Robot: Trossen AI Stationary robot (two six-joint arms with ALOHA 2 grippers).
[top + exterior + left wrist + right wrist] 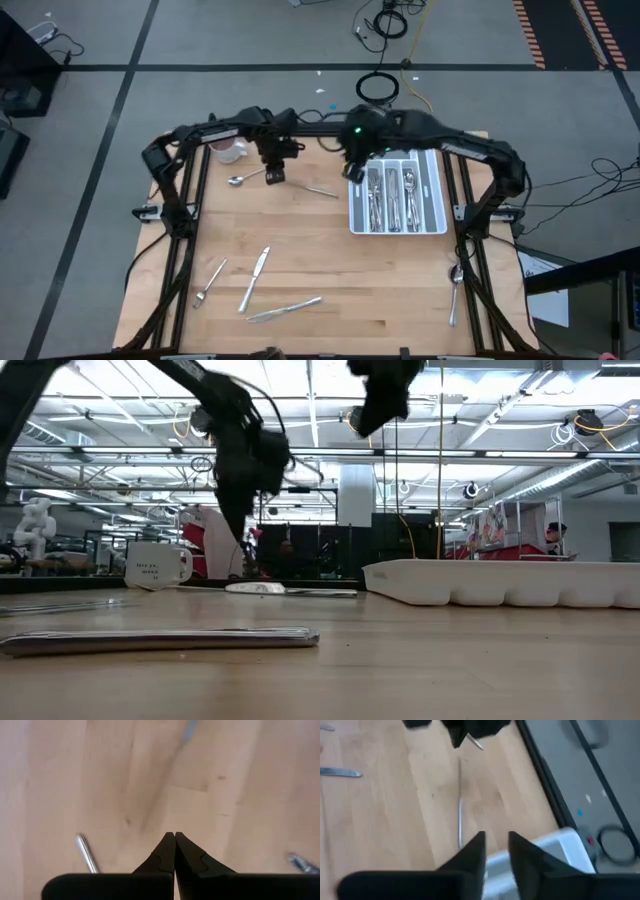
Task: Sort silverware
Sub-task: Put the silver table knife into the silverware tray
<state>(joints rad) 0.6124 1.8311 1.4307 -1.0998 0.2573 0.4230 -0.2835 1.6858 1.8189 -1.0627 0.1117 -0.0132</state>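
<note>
The tray sits at the table's right side with sorted silverware lying lengthwise in its compartments. The rest is loose on the table: a spoon and a slim utensil just off the tray's far-left corner, a fork and two knives well away toward the near-left edge, and another spoon past the tray's near-right corner by the table frame. A mug stands beyond the first spoon.

The left gripper hangs between the spoon and the slim utensil, its fingers pressed together on nothing; its wrist view shows only bare wood at the tips and metal utensil ends off to both sides. The right gripper hovers over the tray's far-left corner with its jaws a little apart and empty, and whether it has just let a piece go cannot be told from this.

The next pick most likely turns on the two pieces by that corner. The slim utensil lies between the grippers, its long axis running roughly across the table toward the tray, and in the right wrist view it points almost straight away from the right jaws. The spoon lies on the far side of the left gripper from the tray, its handle pointing back at that gripper. The left arm looks nearer to both, but its jaws must part first and then straddle a handle crosswise.
</note>
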